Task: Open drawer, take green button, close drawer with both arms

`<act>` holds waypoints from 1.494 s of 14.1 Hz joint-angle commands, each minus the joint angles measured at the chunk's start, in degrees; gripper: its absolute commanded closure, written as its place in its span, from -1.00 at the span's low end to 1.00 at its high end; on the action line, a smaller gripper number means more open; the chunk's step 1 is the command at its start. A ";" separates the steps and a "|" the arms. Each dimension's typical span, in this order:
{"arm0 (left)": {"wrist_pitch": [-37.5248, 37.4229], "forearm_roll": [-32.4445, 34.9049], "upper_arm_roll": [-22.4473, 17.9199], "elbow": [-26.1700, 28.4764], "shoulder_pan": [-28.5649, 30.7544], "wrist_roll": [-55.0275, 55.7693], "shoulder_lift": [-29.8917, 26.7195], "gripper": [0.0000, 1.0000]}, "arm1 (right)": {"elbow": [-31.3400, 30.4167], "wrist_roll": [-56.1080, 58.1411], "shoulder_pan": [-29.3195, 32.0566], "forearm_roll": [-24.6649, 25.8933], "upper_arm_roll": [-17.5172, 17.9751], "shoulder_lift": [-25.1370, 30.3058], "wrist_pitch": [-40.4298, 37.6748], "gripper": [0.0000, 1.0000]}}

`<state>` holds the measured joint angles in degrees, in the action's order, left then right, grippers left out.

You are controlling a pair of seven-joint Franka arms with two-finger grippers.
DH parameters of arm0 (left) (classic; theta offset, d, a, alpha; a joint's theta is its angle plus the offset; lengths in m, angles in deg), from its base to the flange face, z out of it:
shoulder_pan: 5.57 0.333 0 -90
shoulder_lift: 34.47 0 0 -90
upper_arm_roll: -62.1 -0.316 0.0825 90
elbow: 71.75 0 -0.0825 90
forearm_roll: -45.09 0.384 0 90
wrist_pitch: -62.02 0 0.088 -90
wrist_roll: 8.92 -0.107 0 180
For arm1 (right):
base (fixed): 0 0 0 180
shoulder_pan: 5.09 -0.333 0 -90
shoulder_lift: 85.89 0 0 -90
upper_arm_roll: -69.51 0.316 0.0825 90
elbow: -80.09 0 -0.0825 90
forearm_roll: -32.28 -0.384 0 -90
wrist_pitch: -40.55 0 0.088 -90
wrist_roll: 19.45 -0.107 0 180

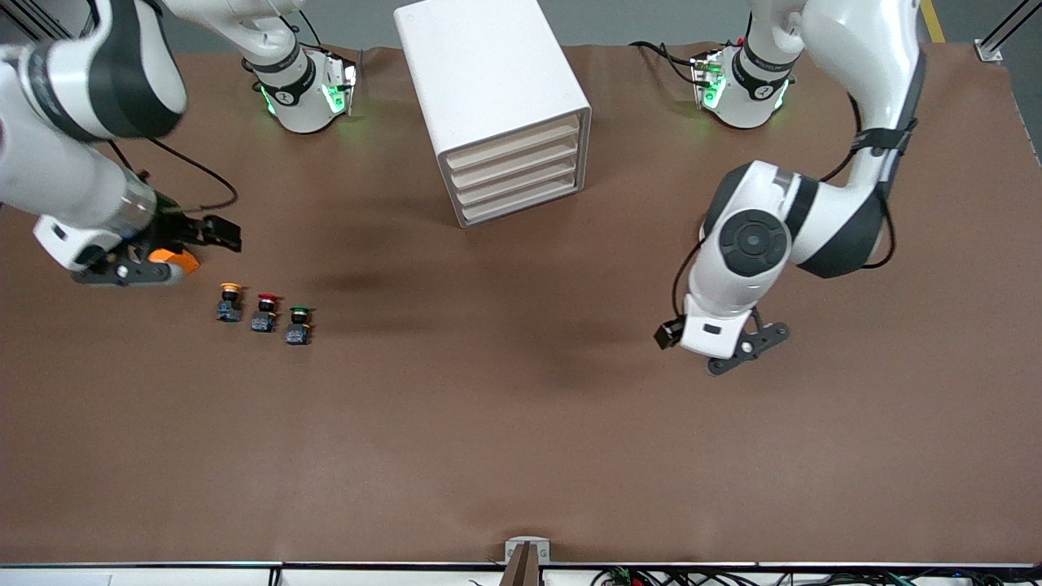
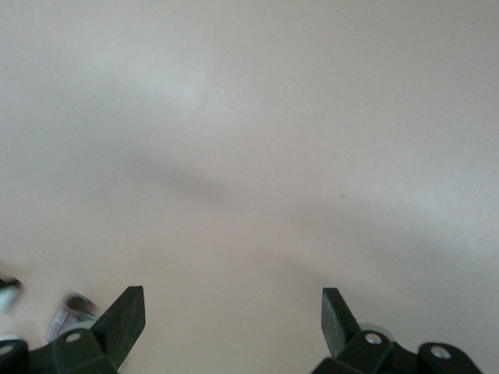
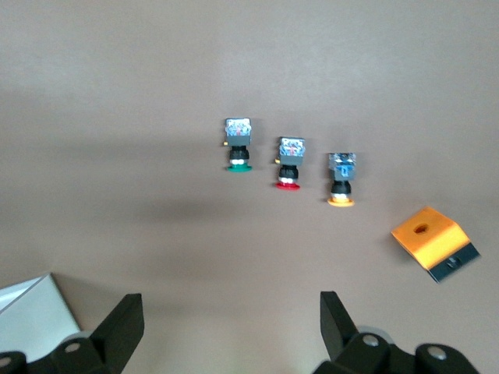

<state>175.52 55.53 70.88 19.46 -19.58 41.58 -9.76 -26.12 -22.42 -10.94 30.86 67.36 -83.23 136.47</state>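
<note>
A white cabinet stands on the brown worktop between the two arm bases, its four cream drawer fronts all pushed in. The drawer of the task, among the lower two, sits flush with the others.

Three small push-buttons stand in a short slanted row toward the right arm's end of the worktop, well apart from the cabinet and nearer to the front camera than it. The green button is at the end of the row closest to the cabinet and lowest in the front view; the red button is just beside it in the middle, and the yellow button is at the other end. None of them touch. An orange block shows just beside the yellow button, under the right wrist.

The right gripper hangs over the worktop near the button row, its fingers spread wide with nothing between them. The left gripper, on the move, is over bare worktop toward the left arm's end, well apart from cabinet and buttons, likewise released and holding nothing.
</note>
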 commanded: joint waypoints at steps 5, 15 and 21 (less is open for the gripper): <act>-4.06 1.07 0.28 0.37 7.94 -19.72 -10.02 -1.00 | 14.43 5.96 6.11 0.45 0.57 0.69 -11.10 -1.00; -16.99 -2.86 -0.43 2.39 13.47 -39.49 -25.58 -1.00 | 19.11 6.66 5.76 0.80 1.01 -0.63 -12.69 -1.00; -21.65 -7.80 -0.60 1.26 15.68 -42.41 -28.05 -1.00 | 19.37 6.05 5.76 0.71 1.01 -0.54 -12.69 -1.00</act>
<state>155.14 49.09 70.50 20.30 -4.19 0.11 -36.44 -8.43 -16.41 -5.21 31.23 68.16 -83.06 124.78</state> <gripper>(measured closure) 0.000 0.000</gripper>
